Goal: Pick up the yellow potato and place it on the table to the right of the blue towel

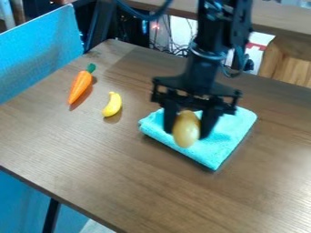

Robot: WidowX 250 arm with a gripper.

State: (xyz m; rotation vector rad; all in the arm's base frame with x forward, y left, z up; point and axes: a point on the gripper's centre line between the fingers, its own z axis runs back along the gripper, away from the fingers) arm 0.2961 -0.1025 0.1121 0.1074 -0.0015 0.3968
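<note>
The black gripper (187,128) hangs over the folded turquoise cloth (222,144), right of the table's middle. Its two fingers are shut on a yellowish-brown, egg-shaped object (186,129), one finger on each side of it. The object hangs upright between them, in front of the cloth's left part; whether it touches the cloth I cannot tell. To the left lies a small yellow banana (112,104), and farther left an orange carrot (80,86) with a green top.
The brown wooden table (109,159) has its near edge running diagonally at lower left. A blue panel (39,50) stands beyond its left edge. Behind the far edge are cables (176,45) and another wooden surface (276,18).
</note>
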